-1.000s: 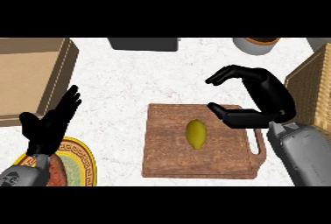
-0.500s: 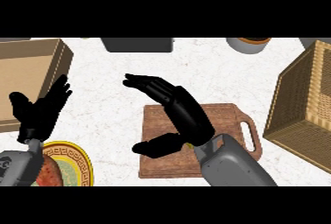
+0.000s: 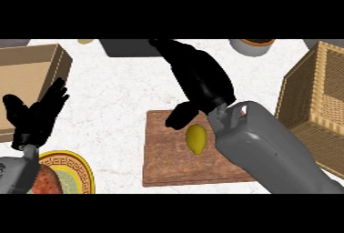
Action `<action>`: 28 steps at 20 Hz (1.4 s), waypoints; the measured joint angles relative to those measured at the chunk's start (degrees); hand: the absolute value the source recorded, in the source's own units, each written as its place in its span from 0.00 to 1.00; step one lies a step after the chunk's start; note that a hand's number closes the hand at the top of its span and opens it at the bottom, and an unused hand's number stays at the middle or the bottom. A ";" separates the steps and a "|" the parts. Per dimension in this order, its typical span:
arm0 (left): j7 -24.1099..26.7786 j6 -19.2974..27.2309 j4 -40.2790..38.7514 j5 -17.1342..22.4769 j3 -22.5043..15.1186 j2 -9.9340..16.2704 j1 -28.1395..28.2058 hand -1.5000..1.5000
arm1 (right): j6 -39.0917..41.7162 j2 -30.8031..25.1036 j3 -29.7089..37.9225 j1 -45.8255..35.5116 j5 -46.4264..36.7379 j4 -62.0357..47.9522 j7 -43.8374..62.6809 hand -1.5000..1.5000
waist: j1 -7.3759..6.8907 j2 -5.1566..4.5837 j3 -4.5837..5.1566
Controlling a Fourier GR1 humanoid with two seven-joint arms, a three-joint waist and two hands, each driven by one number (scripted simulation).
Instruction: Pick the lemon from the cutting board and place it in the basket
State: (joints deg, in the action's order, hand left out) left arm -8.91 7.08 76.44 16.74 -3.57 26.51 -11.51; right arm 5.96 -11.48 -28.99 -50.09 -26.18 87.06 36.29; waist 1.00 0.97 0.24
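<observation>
White speckled desk (image 3: 121, 91), lemon (image 3: 196, 139) not yet grasped on cutting board (image 3: 174, 164).
Right hand (image 3: 201, 82) hovers at the lemon's 12 o'clock, fingers extended, thumb just above the fruit, holding nothing; left hand (image 3: 37, 116) rests open at 9 o'clock. Risk: the thumb nudges the lemon and it rolls off the board, or the forearm clips the basket (image 3: 316, 104) at 3 o'clock during transfer. Count: one lemon, one board, one basket, one plate (image 3: 70, 170), one box (image 3: 27, 68).
</observation>
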 measured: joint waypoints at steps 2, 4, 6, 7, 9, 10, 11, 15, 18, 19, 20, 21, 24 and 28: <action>-0.01 -0.02 0.61 -0.02 -0.10 -0.26 0.41 0.50 | 4.79 -1.68 1.89 -3.61 0.50 0.34 6.20 0.00 | -0.15 -0.06 -0.05; -0.11 -0.06 0.56 -0.18 -0.17 -0.56 0.19 0.50 | 10.60 -3.27 4.16 -6.37 3.08 1.23 11.06 0.00 | -0.11 -0.18 -0.09; 0.06 -0.12 1.03 -0.36 -0.18 -0.68 0.67 0.50 | 16.37 -4.27 6.29 -8.21 7.11 1.82 14.71 0.00 | -0.25 -0.26 -0.13; 0.03 0.16 0.92 -0.64 -0.18 -0.82 0.32 0.50 | 18.73 -4.59 7.32 -9.01 9.61 1.85 15.58 0.00 | -0.17 -0.29 -0.13; -0.32 0.17 1.36 -0.83 -0.26 -0.93 0.48 0.50 | 22.16 -5.43 9.30 -9.71 13.83 1.02 16.35 0.00 | -0.35 -0.39 -0.15; -0.07 0.13 1.11 -1.00 -0.23 -1.11 0.48 0.50 | 23.40 -5.69 9.98 -9.45 15.79 1.40 16.72 0.00 | -0.30 -0.43 -0.17; -0.04 -0.19 1.26 -0.84 0.10 -0.87 0.79 0.50 | 24.65 -6.40 10.97 -9.19 17.97 2.04 17.26 0.00 | -0.26 -0.42 -0.17; 0.21 -0.96 0.74 -0.90 1.02 -0.70 0.57 0.50 | 27.74 -9.63 14.76 -6.27 25.88 6.22 18.02 0.00 | -0.04 -0.48 -0.19; 0.23 -1.24 0.47 -0.98 1.51 -1.10 0.70 0.50 | 28.61 -12.38 17.55 -1.97 31.37 11.28 18.68 0.00 | 0.09 -0.50 -0.22; -0.16 -0.81 1.20 -1.50 1.15 -1.57 0.68 0.50 | 28.42 -12.73 18.08 -0.85 32.26 12.75 19.10 0.00 | -0.02 -0.54 -0.23; -0.70 -1.01 1.43 -1.43 1.41 -1.54 0.50 0.50 | 28.28 -13.34 18.87 0.63 32.68 14.91 19.15 0.00 | -0.08 -0.57 -0.23; -1.07 -1.02 1.47 -1.54 1.55 -1.64 0.25 0.50 | 28.18 -13.92 19.47 2.78 32.79 17.37 18.96 0.00 | -0.08 -0.59 -0.23; -0.61 -1.62 1.15 -2.07 1.94 -2.07 0.40 0.50 | 27.26 -13.95 20.32 8.78 31.58 23.38 18.50 0.00 | -0.25 -0.68 -0.24; -1.13 -2.41 1.09 -2.66 2.68 -2.44 -0.34 0.50 | 26.77 -12.46 19.13 16.95 25.95 27.08 14.50 0.00 | -0.62 -0.84 -0.25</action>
State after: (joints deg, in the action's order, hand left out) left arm -10.04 4.67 77.53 14.08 -0.88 24.07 -11.86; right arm 32.72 -23.94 -9.87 -33.14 -0.23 114.15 50.79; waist 0.38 0.13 -0.01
